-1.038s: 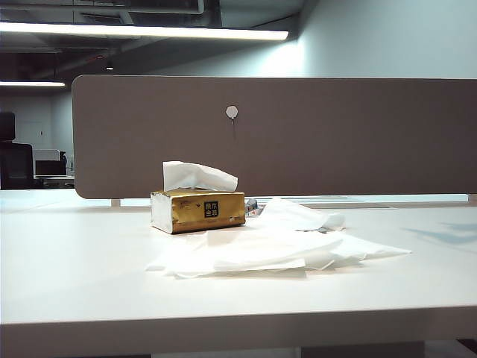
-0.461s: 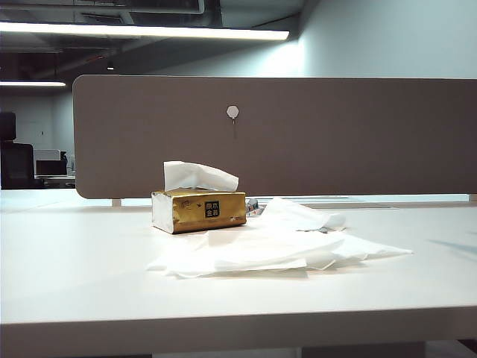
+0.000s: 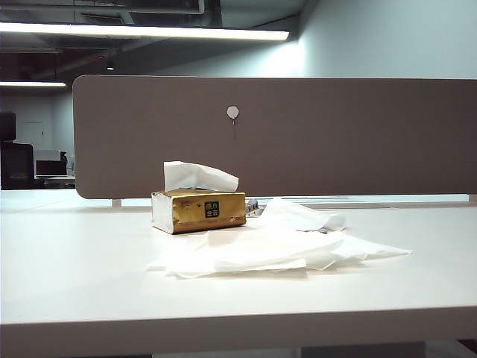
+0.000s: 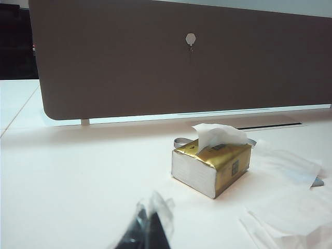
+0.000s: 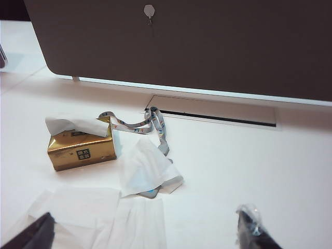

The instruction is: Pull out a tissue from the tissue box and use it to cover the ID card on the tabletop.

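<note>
Though no arm enters the exterior view, right gripper (image 5: 142, 234): seen only in its own wrist view, raised above the near part of the desk, its dark fingers (image 5: 255, 229) spread wide and holding nothing.
Left gripper (image 4: 147, 231): low over the desk on the near side of the box, its dark tips wrapped in clear film and pressed together, nothing between them.
Tabletop (image 3: 82, 261): smooth, plain white, matte, with a thick front edge.
Tissue box (image 3: 198, 211): a small shiny golden-brown block with silvery ends and a black square label; a white sheet pokes up from its top slot.
Tissue (image 5: 145, 166): a thin, soft, rumpled white sheet lying at about 3 o'clock from the box in the exterior view, just beside it.
ID card (image 5: 151, 193): almost wholly under the tissue; only a grey-blue corner peeks out at the sheet's near edge.
Lanyard (image 5: 151, 120): a flat grey ribbon with small coloured marks, curling from behind the box to the tissue.
Tissue pile (image 3: 276, 253): flat, wide white sheets with crisp pointed corners, at about 5 o'clock from the box.
Divider (image 3: 335, 134): a matte brown panel with rounded lower corners and a small round pale knob (image 3: 232, 112).
Change: a faint grey shadow lay on the desk at the far right a second ago; it has gone. Box, tissue and pile lie as before.
</note>
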Controlling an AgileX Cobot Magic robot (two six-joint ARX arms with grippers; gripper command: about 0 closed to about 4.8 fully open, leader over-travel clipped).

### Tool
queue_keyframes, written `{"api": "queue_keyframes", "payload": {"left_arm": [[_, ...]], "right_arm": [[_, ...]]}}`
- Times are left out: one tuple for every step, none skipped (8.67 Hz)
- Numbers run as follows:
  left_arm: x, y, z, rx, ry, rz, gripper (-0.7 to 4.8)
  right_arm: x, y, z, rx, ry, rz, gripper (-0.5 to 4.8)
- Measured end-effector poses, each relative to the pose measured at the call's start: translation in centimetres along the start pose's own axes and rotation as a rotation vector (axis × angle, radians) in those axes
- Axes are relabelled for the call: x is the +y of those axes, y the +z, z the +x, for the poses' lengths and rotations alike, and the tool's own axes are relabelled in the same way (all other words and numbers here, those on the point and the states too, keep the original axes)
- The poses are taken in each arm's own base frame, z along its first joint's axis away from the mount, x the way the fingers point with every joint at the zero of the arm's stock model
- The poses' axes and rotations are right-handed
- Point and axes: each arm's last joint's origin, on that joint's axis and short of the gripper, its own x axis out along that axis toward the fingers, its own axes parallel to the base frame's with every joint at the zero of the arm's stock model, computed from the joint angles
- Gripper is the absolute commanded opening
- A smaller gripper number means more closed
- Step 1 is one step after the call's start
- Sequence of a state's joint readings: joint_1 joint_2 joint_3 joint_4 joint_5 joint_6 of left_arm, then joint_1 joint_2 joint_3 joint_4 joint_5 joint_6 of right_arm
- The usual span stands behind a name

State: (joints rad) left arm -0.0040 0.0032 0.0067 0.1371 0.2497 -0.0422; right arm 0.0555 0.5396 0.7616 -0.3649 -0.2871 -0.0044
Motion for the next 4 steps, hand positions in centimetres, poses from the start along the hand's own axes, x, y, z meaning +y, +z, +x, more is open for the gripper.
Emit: {"api": "queue_keyframes", "payload": {"left_arm": [[0.0,0.0,0.0,-0.001,0.000,0.000,-0.06],[0.0,0.0,0.0,0.000,0.000,0.000,-0.06],[0.0,0.0,0.0,0.000,0.000,0.000,-0.06],[0.0,0.0,0.0,0.000,0.000,0.000,-0.06]], "right_arm": [[0.0,-1.1,0.0,-0.008,-0.001,0.012,4.79],[0.0,-4.2,-0.1,-0.024,-0.003,0.019,4.79],[0.1,-4.6,-0.2,-0.037,-0.003,0.016,4.79],[0.1,-5.0,-0.3,-0.055,-0.003,0.010,4.79]]}}
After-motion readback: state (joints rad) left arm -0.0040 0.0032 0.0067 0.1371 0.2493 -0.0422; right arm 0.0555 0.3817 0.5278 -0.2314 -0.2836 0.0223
